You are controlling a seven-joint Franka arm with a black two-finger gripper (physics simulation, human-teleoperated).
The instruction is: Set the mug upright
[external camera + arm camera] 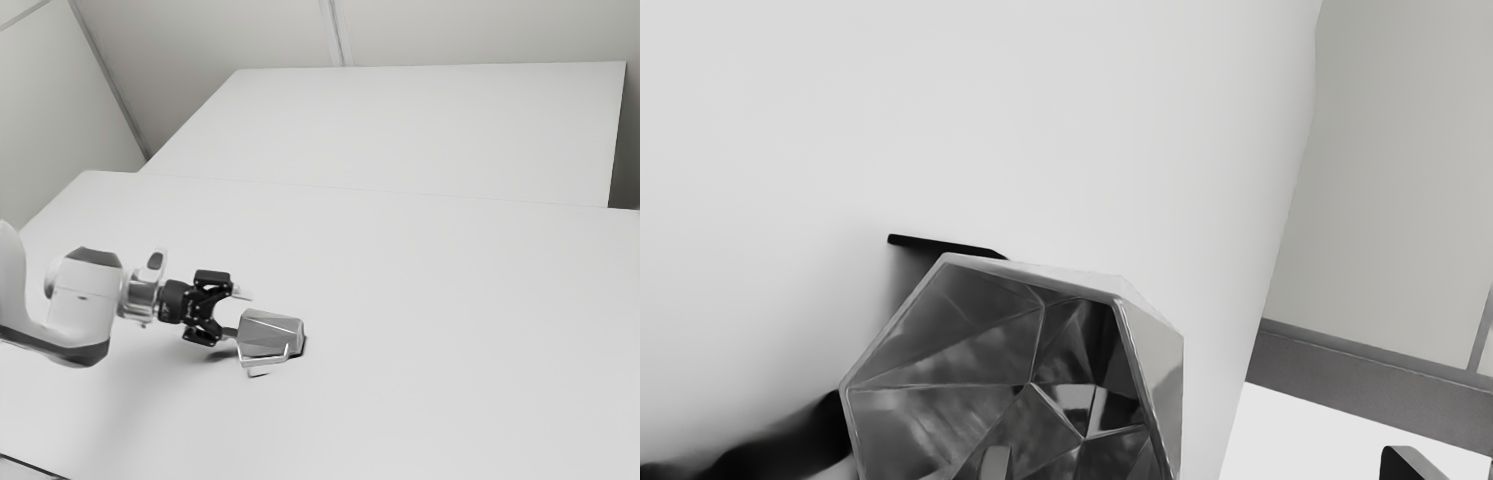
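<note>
Sideways lies your faceted, silvery mug (268, 332), mouth toward your released hand (237, 313).
Your counter (450, 350) is white, the walls (200, 60) pale.

The white jointed arm with dark grey panels (84, 310) enters from the exterior view's left and extends toward its right. The silver cylindrical wrist (141, 299) lies near horizontal. The black two-finger end effector (238, 312) points outward from the wrist. Its fingers (1406, 463) are spread wide apart.
</note>
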